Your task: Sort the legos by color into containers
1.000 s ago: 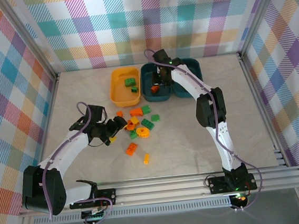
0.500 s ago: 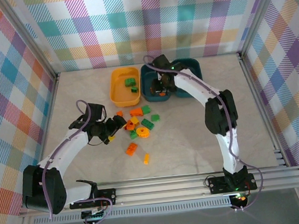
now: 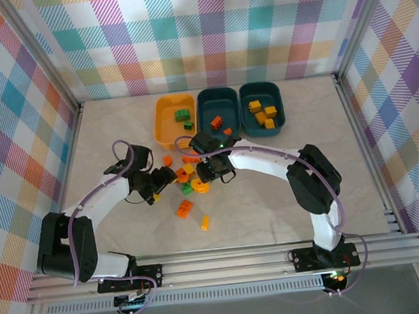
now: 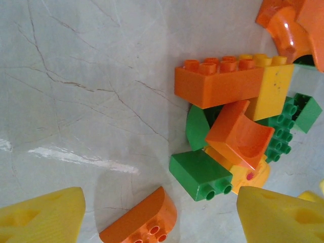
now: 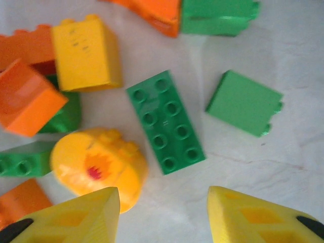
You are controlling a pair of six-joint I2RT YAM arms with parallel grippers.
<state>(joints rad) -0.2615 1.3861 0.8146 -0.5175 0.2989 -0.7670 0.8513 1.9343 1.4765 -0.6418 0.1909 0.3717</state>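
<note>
Loose legos (image 3: 193,175) lie heaped mid-table: green, orange and yellow bricks and a round yellow gear (image 5: 98,167). My left gripper (image 3: 164,178) is at the heap's left edge, open (image 4: 159,223), with an orange half-round brick (image 4: 139,220) and a green brick (image 4: 200,174) between its fingers, untouched. My right gripper (image 3: 211,169) hangs over the heap's right side, open (image 5: 162,217), just short of a green studded brick (image 5: 166,121). The yellow-orange tub (image 3: 164,128) holds green bricks, the middle teal tub (image 3: 206,102) orange ones, the right teal tub (image 3: 277,98) yellow ones.
An orange brick (image 3: 184,209) and a yellow brick (image 3: 205,222) lie apart, nearer the front of the table. A small orange brick (image 3: 167,159) sits just below the yellow-orange tub. Aluminium frame rails and checked walls close in the table on all sides.
My right gripper has left the middle teal tub and swung forward and down to the heap. The left arm has hardly shifted.
</note>
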